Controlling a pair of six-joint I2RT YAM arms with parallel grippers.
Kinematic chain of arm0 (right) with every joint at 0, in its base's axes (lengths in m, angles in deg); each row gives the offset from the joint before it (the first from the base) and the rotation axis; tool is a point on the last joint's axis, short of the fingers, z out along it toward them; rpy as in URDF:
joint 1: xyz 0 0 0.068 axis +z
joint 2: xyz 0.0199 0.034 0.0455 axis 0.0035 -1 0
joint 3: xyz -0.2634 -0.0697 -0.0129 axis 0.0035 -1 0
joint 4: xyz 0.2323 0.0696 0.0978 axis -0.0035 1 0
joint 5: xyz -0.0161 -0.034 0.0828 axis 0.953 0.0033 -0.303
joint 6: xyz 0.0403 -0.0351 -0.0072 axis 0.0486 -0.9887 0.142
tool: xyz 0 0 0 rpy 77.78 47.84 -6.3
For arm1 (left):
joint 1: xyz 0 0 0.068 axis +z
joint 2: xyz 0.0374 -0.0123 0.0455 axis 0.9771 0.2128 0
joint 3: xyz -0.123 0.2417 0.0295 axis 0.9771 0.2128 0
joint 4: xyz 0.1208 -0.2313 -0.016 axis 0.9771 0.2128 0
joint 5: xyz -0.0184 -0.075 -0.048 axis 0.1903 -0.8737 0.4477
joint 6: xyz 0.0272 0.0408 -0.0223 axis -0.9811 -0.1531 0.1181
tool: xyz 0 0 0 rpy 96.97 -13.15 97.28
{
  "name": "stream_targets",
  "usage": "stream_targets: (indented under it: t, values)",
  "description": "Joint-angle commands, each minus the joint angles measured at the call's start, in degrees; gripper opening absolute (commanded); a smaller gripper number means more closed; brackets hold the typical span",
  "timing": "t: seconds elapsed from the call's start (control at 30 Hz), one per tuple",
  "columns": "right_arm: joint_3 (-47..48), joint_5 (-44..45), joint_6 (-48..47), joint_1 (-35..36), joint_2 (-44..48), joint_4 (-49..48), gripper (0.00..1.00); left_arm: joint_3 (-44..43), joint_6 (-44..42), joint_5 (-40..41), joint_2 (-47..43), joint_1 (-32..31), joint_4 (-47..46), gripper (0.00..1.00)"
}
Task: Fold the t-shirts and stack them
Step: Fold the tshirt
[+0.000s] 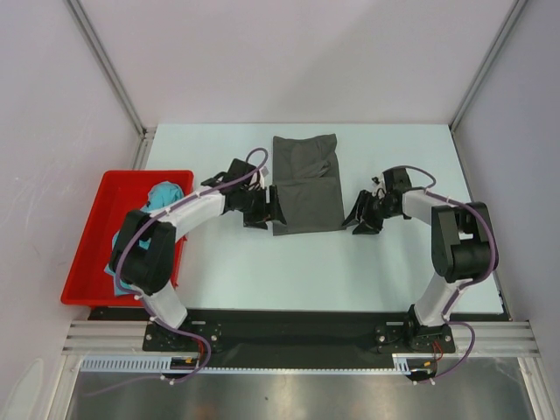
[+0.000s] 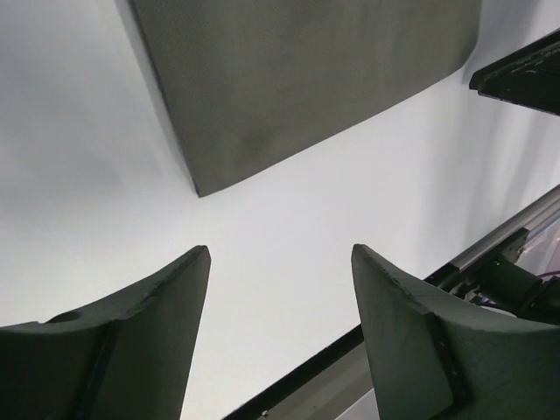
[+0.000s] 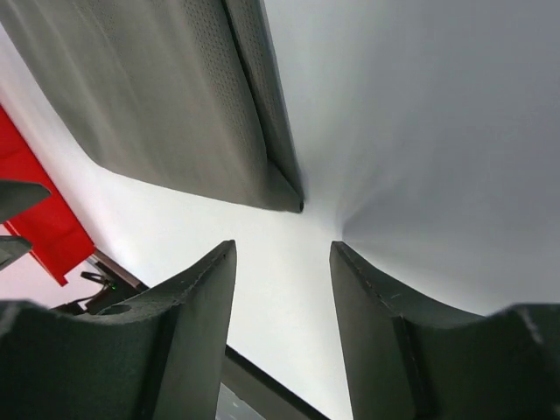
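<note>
The dark grey t-shirt (image 1: pixel 305 185) lies folded into a tall rectangle on the middle of the white table. It also shows in the left wrist view (image 2: pixel 297 79) and the right wrist view (image 3: pixel 166 96). The teal t-shirt (image 1: pixel 163 194) lies crumpled in the red tray (image 1: pixel 92 249) at the left. My left gripper (image 1: pixel 269 210) is open and empty just left of the grey shirt's near left corner; in its wrist view (image 2: pixel 280 254) only bare table lies between the fingers. My right gripper (image 1: pixel 358 218) is open and empty just right of the near right corner, as its wrist view (image 3: pixel 284 249) shows.
The red tray stands at the table's left edge and shows in the right wrist view (image 3: pixel 35 214). Metal frame posts (image 1: pixel 105 61) rise at the back corners. The black base rail (image 1: pixel 297 328) runs along the near edge.
</note>
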Motion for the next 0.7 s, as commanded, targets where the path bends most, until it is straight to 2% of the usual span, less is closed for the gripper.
stream_targets:
  t: [0.0, 0.17, 0.33, 0.47, 0.67]
  values:
    - [-0.63, -4.51, 2.82, 0.64, -1.72, -4.57, 0.53, 3.69, 1.63, 0.35, -1.87, 1.25, 0.66, 0.71]
    - [-1.95, -5.65, 5.98, 0.55, -3.40, -7.74, 0.52, 9.32, 9.71, -2.37, 0.68, 4.24, -6.27, 0.56]
    - [-2.30, -4.69, 6.78, 0.46, -3.31, -7.83, 0.51, 9.42, 16.56, -2.73, 3.93, 4.51, -10.85, 0.52]
    - [-2.74, -4.24, 7.48, 0.37, -3.14, -8.18, 0.51, 8.02, 20.53, 2.35, 5.43, 4.59, -9.10, 0.49]
    - [-3.18, -3.45, 8.18, 0.81, -2.61, -9.06, 0.51, 6.96, 27.74, 4.40, 9.47, 4.42, -5.59, 0.42]
